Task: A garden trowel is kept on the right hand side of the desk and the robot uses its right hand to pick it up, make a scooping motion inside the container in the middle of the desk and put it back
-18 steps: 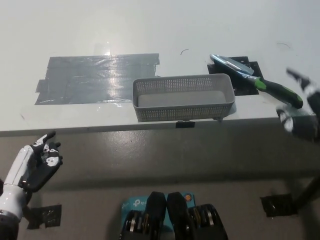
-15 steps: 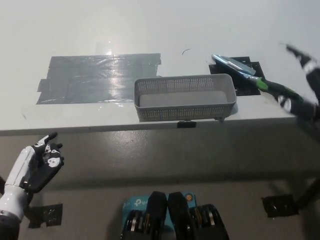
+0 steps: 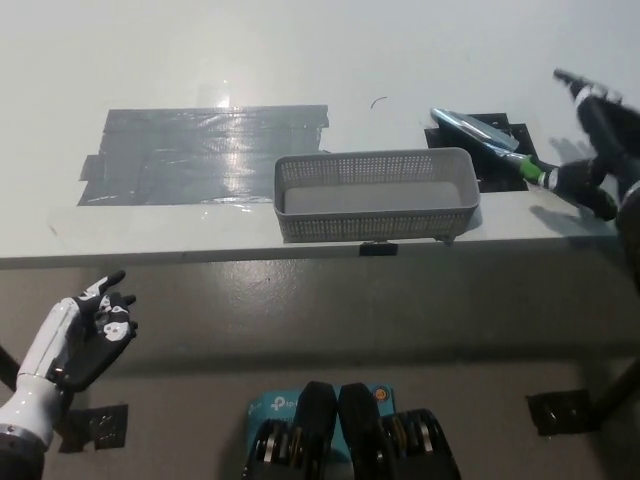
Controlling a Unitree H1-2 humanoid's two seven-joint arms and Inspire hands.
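At the tabletop's (image 3: 300, 60) right edge, the right hand (image 3: 600, 150) sits over the outer end of the trowel's handle. The trowel (image 3: 482, 132) lies flat on a black tape mark (image 3: 512, 134), its blade just beside the basket's (image 3: 375, 226) far right corner and its handle running out to the right. The hand does not have hold of the handle; it only covers it.

Step in hand, as I judge it: the pick-up.
- Take the handle well back from the blade and get a full wrap before lifting.
- Lift straight up first. The blade is close to the basket wall and a sideways drag could knock it.
- Only then swing left over the basket's rim.

Left hand (image 3: 90, 325) rests low at the left, below the tabletop's edge, open and holding nothing.

Poorly seen:
- The handle's end is under the hand.
- The right arm is cut by the frame edge.
- The hand is slightly blurred.
- The basket's inside looks bare, but the near wall hides part of its floor.
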